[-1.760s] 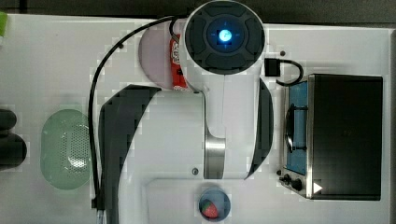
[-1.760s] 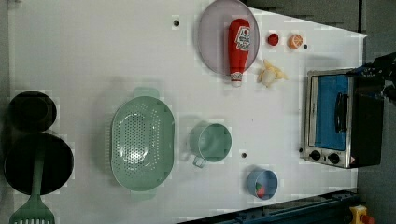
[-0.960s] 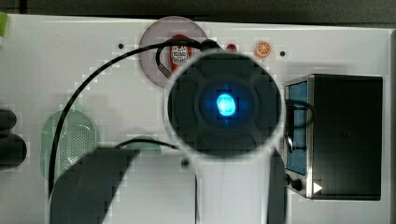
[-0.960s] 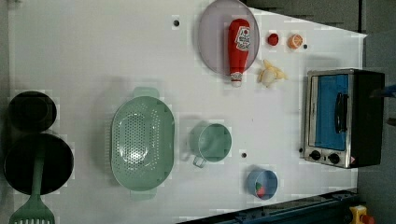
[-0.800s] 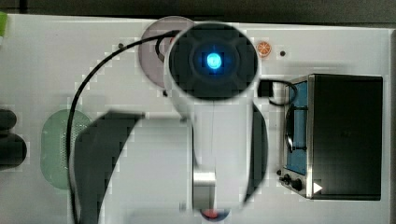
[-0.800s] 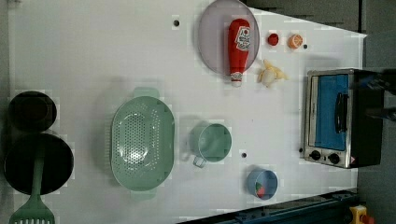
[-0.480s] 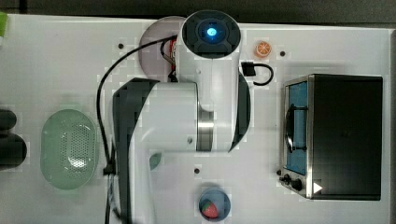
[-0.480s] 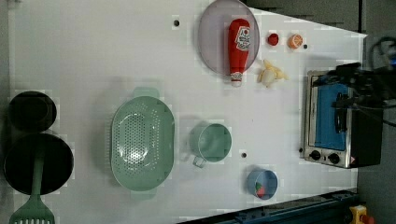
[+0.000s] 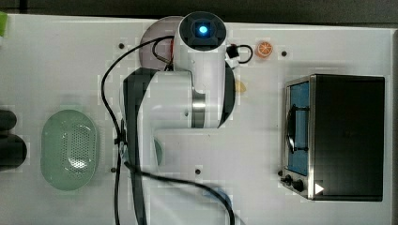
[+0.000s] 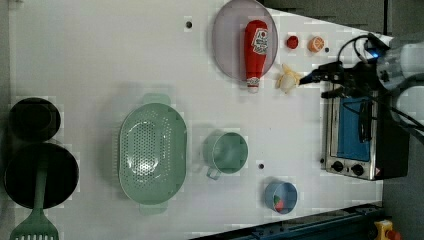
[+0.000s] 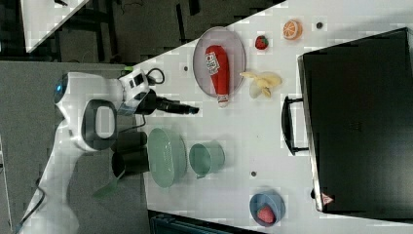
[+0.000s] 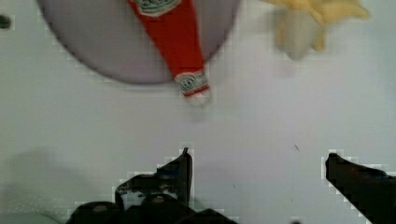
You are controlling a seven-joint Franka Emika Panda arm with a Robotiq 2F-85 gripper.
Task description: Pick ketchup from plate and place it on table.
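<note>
A green perforated basket [image 10: 152,154] sits beside a green mug [image 10: 226,152]; a blue bowl [image 10: 281,196] holds a strawberry. A toaster oven [image 10: 356,135] stands near a peeled banana [image 10: 288,80], a small strawberry [image 10: 292,42] and an orange slice [image 10: 315,44]

This looks like a robot lab set up as a pretend kitchen, with a big white bench [image 10: 125,60] holding a little toaster oven [image 10: 357,135], a green strainer basket [image 10: 152,155], black pots [image 10: 35,150] and toy fruit [image 10: 315,44], with a grey floor [image 11: 29,122] beside it.
</note>
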